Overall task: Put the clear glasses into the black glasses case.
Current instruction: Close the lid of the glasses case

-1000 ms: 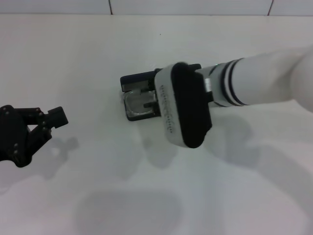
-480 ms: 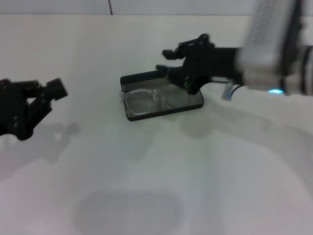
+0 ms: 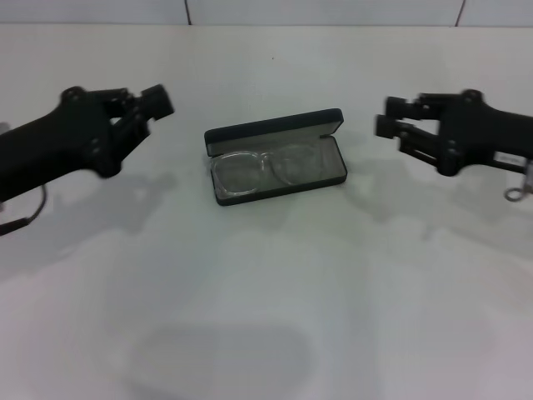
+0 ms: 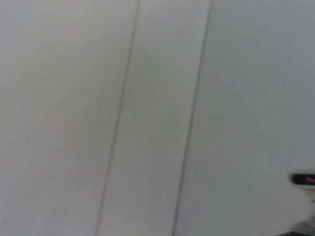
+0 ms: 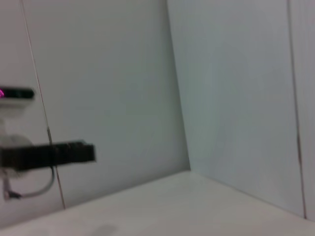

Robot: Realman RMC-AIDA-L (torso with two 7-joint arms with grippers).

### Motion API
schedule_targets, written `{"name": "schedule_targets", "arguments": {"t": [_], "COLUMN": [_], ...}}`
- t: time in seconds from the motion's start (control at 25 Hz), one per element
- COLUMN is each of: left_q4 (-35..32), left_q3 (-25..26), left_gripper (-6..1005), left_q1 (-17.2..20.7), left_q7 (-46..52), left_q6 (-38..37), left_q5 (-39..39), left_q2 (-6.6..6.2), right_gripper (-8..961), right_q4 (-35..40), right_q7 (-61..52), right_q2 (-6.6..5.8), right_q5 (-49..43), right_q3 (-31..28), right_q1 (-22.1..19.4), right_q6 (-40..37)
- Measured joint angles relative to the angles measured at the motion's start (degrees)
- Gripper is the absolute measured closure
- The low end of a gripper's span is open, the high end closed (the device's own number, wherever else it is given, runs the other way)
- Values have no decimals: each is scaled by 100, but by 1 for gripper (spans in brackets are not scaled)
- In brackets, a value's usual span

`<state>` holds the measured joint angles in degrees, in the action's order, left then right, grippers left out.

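The black glasses case [image 3: 275, 132] lies open at the middle of the white table, its lid standing up along the far side. The clear glasses [image 3: 265, 171] rest inside its grey-lined tray, lenses up. My right gripper [image 3: 391, 117] hovers to the right of the case, apart from it, open and holding nothing. To the left of the case, also apart from it, my left gripper [image 3: 148, 102] hangs in the air, nearly shut and empty. Neither wrist view shows the case or the glasses.
The white table [image 3: 266, 300] stretches all around the case, with a tiled wall [image 3: 333, 10] at the back. The right wrist view shows wall panels, the table edge and a dark bar-shaped part [image 5: 49, 153] farther off.
My right arm has pulled away from over the case to its right, leaving the glasses inside. My left arm has risen and swung in toward the case from the left.
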<state>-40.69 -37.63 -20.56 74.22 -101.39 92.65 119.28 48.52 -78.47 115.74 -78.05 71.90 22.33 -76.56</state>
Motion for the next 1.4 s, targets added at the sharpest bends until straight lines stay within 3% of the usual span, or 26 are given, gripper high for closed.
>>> {"name": "schedule_targets", "arguments": {"t": [0.16,0.4,0.52,0.72,0.96,1.4], "left_q4": [551,968,1062,1424,1624,1810], "left_q3": [-7,-445,-760,-796,-801,-1014], "left_gripper": [955,955,955,955,956,956], "left_q1": [-365,-768,-710,-528,-384,-634], "left_q7": [-51,-178,-190,-573,-750,-778], "left_q6": [665,1462,1855,2337,2839,3466], "left_q5": [35,336,354,317,313,344], "left_q2": [11,23,27,40,58,61], "right_gripper": [688,746,804,899,928,937], "right_q4": [-737,-1555,-1790,-2043,-2097,-2070], "right_q7": [488,959,989,1105,1146,1146], "right_q2": [-14,15,36,46,44,45], "right_q5": [77,56,68,103,258,437], "right_q3": [-501,-416,-297,-105,170,461], "right_q1": [19,176,354,545,596,606], "right_q6": [-394,-217,-94,-18,39,-31]}}
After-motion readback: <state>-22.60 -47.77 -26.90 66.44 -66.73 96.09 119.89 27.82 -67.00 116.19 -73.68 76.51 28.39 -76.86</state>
